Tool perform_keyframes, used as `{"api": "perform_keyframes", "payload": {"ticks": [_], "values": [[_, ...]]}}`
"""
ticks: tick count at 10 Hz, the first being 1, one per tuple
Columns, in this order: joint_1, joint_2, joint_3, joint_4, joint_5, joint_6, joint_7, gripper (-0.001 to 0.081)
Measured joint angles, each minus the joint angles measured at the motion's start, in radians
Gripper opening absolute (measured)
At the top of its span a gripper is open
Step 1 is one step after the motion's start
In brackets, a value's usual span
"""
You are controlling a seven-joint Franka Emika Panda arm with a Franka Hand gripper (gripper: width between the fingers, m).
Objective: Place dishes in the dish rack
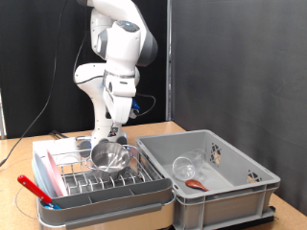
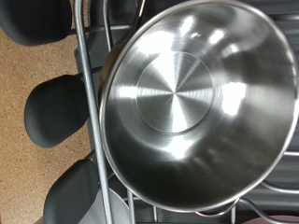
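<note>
- The gripper (image 1: 112, 134) hangs directly over the steel bowl (image 1: 108, 157), at its rim; whether the fingers are apart, together or clamped cannot be told.
- The steel bowl sits in the dish rack (image 1: 96, 196), on the wire grid (image 1: 96, 178), tilted.
- In the wrist view the bowl (image 2: 192, 103) fills the frame: polished, round, with a flat circular base and bright reflections.
- The clear glass (image 1: 187, 165) and the reddish-brown spoon (image 1: 197, 183) lie in the grey crate (image 1: 230, 192), at the exterior view's right.
- Rack: dark grey plastic tray, silver wire prongs.
</note>
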State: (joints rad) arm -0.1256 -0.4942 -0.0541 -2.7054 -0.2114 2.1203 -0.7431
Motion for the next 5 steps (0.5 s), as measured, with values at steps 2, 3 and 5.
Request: {"api": "perform_keyframes", "payload": {"ticks": [2, 3, 5], "values": [[-0.009, 0.0, 0.0, -0.029, -0.022, 0.027, 0.0, 0.0803], [-0.013, 0.0, 0.0, -0.045, -0.035, 0.046, 0.0, 0.0803], [-0.023, 0.0, 0.0, -0.082, -0.064, 0.096, 0.012, 0.0803]]}}
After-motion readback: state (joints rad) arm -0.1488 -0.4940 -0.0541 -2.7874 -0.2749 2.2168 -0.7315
